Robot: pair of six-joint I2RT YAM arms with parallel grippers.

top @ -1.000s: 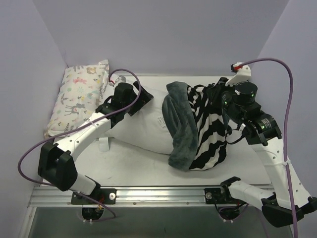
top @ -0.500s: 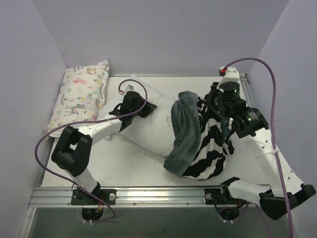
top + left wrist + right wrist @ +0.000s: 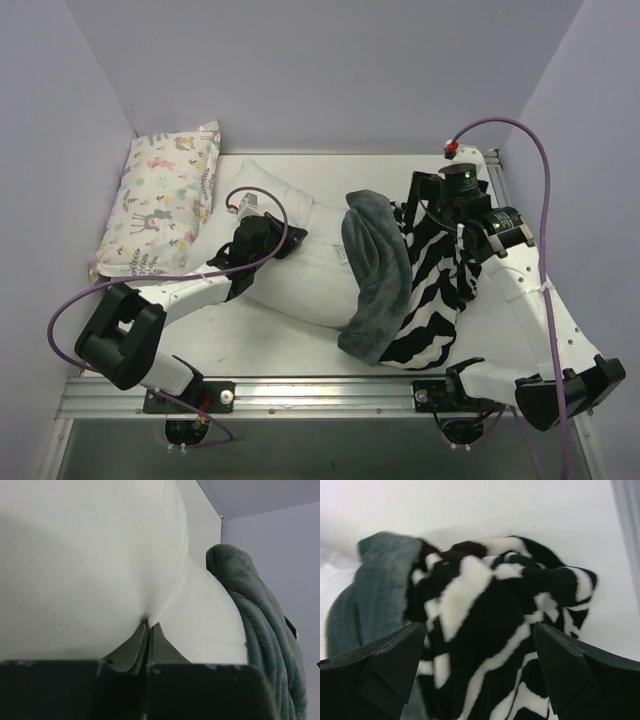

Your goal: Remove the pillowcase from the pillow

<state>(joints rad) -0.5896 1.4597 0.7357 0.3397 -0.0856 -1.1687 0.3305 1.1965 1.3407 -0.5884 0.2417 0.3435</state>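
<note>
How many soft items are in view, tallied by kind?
Pillows: 2 (plain white soft rectangular pillow, pastel animal-print pillow)
Pillowcases: 1 (dark grey-green plush pillowcase with zebra-striped face)
Total: 3

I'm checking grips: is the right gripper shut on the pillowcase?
No: the right wrist view shows the right gripper with its fingers spread wide apart over the pillowcase, clamping nothing.

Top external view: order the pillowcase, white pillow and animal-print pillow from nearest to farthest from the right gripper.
1. Pillowcase, right side, directly under the right gripper.
2. White pillow, centre, to that gripper's left.
3. Animal-print pillow, far-left back corner.
</note>
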